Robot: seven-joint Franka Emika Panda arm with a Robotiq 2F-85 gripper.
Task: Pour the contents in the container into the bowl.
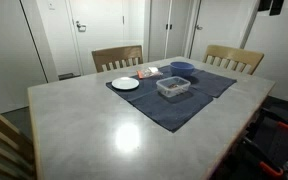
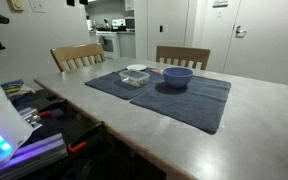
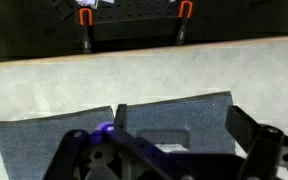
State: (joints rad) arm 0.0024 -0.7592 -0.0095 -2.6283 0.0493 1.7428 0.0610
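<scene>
The container (image 1: 174,87), a clear shallow plastic tub with rounded corners, sits on a dark blue cloth mat (image 1: 179,108) spread over the pale, smooth surface (image 1: 94,125). The glossy round blue bowl (image 1: 182,68) stands just beside it at 1 o'clock. A flat white plate (image 1: 125,84) lies at 9 o'clock. In the wrist view the black claw (image 3: 164,150) hangs with jaws spread wide, gripping nothing.

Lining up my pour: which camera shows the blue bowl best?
An exterior view shows the bowl best: close, unobstructed. In an exterior view it is small, beyond the container. The wrist view misses it.
</scene>
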